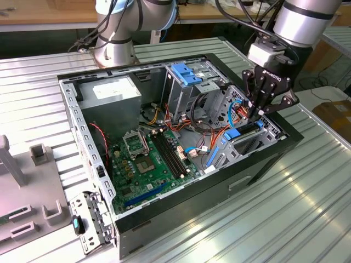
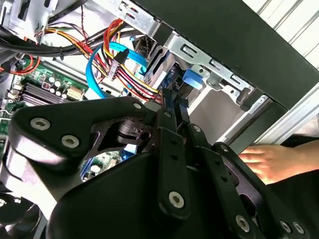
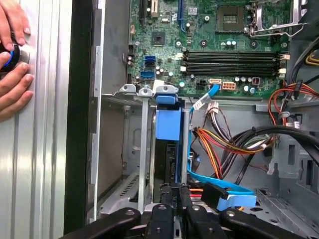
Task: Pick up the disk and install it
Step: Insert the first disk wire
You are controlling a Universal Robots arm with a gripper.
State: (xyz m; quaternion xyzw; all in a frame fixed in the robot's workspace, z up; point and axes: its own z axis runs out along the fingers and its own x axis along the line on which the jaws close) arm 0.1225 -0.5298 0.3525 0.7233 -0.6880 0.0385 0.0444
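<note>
While edge-on, one disk (image 3: 166, 149).

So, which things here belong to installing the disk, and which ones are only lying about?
Job in hand:
- flat metal disk in its blue plastic frame, sitting in the grey metal drive bay
- black gripper, right at the disk

Lying about:
- green motherboard
- grey power-supply box with white sticker
- grey cage with blue handle
- a person's hand beside the case
</note>
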